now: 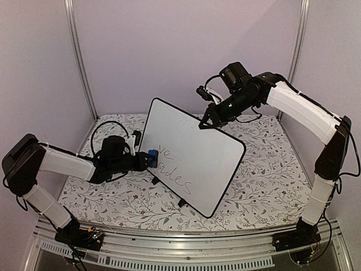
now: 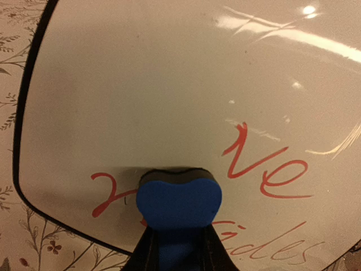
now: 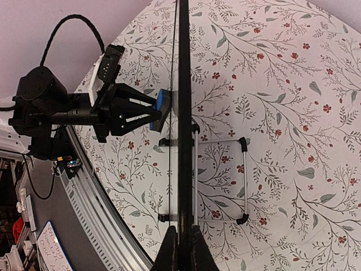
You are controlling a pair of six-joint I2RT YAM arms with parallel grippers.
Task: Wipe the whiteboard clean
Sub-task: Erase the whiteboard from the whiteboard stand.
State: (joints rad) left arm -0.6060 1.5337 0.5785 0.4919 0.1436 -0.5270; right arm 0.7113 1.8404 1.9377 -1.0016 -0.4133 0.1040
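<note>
The whiteboard (image 1: 194,155) stands tilted on its small black feet in the middle of the table, white with a thin black rim. Red handwriting (image 2: 265,169) runs across its lower left part. My left gripper (image 1: 148,158) is shut on a small blue eraser (image 2: 178,202), whose dark pad presses flat against the board's face on top of the writing. My right gripper (image 1: 206,122) is shut on the board's top edge (image 3: 184,113), which the right wrist view shows edge-on between the fingers. In that view the left gripper (image 3: 155,110) and eraser (image 3: 162,110) touch the board's left side.
A floral cloth (image 1: 265,169) covers the table. A wire stand (image 3: 220,180) props the board from behind. A metal rail (image 1: 186,248) runs along the near edge, and pale walls with upright poles (image 1: 79,56) close in the back.
</note>
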